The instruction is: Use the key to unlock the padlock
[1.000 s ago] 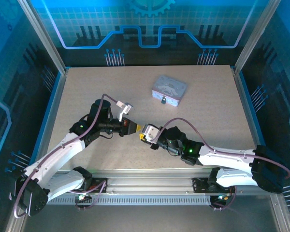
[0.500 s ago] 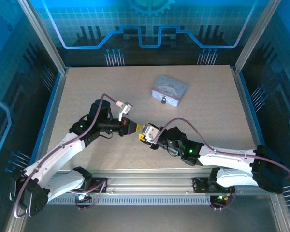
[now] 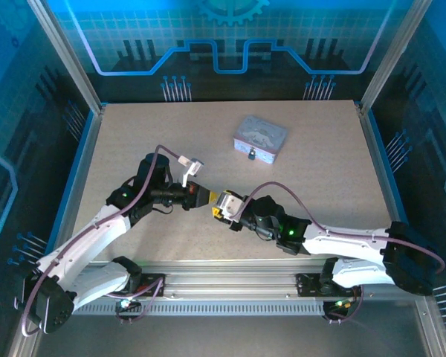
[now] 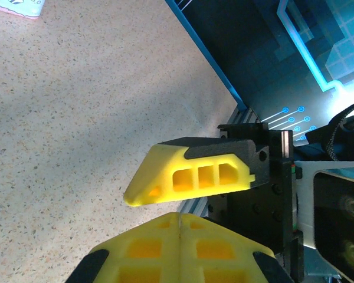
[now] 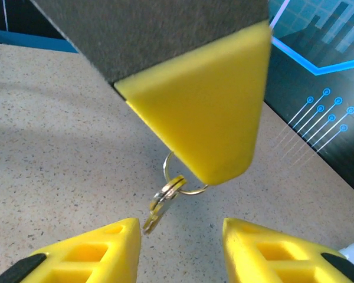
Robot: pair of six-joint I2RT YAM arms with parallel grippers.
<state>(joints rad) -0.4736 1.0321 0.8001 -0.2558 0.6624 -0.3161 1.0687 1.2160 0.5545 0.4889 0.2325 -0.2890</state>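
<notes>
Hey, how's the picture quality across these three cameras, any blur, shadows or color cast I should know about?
Top external: sharp, table evenly lit, blue glow from the backdrop. Left wrist: a broad soft shadow crosses the table; the left gripper sits close and slightly soft. Right wrist: the big yellow finger is blurred at its edges, the key on its ring sharper.

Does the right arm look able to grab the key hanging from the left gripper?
Probably yes: the key dangles free on its key ring from the shut left gripper, just ahead of the open right gripper, with nothing between.
</notes>
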